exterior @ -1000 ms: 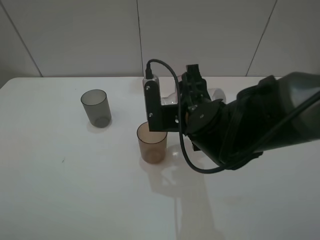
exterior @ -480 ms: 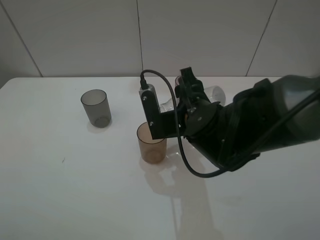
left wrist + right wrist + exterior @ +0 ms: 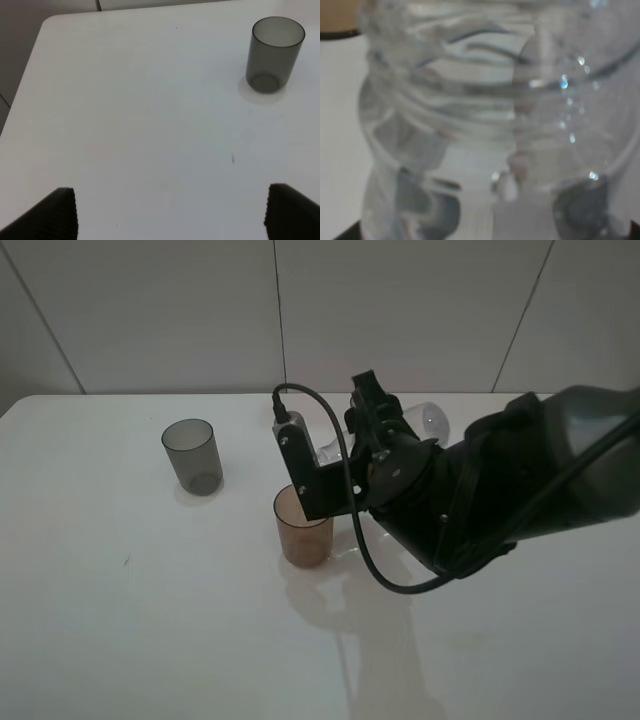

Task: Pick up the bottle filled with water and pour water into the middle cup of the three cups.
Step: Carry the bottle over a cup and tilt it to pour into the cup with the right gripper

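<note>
My right gripper (image 3: pixel 372 445) is shut on the clear bottle (image 3: pixel 428 420) and holds it tilted nearly on its side. The neck (image 3: pixel 328 447) points left, above and just behind the amber middle cup (image 3: pixel 303 530). In the right wrist view the bottle (image 3: pixel 485 125) fills the picture, with the amber cup's rim (image 3: pixel 337 15) in a corner. The smoky grey cup (image 3: pixel 190 455) stands at the left and also shows in the left wrist view (image 3: pixel 276 55). The pinkish-mauve cup is hidden behind the right arm. My left gripper (image 3: pixel 170 215) is open, empty and far from the cups.
The white table (image 3: pixel 150 620) meets a white panelled wall (image 3: pixel 150 320) at the back. The bulky right arm (image 3: pixel 520 480) covers the right middle of the table. A table corner (image 3: pixel 47 22) shows in the left wrist view.
My right gripper has rolled the bottle further over. The bottle's base has risen and its neck has come closer over the amber cup. The left gripper's earlier state is not shown.
</note>
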Controlling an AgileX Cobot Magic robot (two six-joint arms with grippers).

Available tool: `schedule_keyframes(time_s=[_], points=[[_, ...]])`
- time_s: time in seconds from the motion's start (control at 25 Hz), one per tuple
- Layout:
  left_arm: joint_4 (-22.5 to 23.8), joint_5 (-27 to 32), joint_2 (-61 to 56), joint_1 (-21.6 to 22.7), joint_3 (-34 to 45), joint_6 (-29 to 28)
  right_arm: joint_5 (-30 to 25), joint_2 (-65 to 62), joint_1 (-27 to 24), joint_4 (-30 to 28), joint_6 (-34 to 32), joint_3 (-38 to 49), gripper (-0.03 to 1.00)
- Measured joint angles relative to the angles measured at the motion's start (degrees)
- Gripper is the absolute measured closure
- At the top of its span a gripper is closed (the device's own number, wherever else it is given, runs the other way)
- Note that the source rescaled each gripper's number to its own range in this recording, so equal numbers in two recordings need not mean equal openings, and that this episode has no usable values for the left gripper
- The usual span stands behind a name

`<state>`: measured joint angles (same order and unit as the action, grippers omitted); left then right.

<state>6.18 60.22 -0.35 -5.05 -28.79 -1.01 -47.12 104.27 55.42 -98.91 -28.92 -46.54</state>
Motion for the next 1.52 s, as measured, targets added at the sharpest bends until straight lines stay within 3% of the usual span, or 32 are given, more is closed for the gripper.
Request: schedule_keyframes(time_s=[1.52], points=[[0.0,0.0,0.0,0.0,0.0,0.0,-2.4,0.0,0.0,-0.1,15.0,-2.7,0.94]])
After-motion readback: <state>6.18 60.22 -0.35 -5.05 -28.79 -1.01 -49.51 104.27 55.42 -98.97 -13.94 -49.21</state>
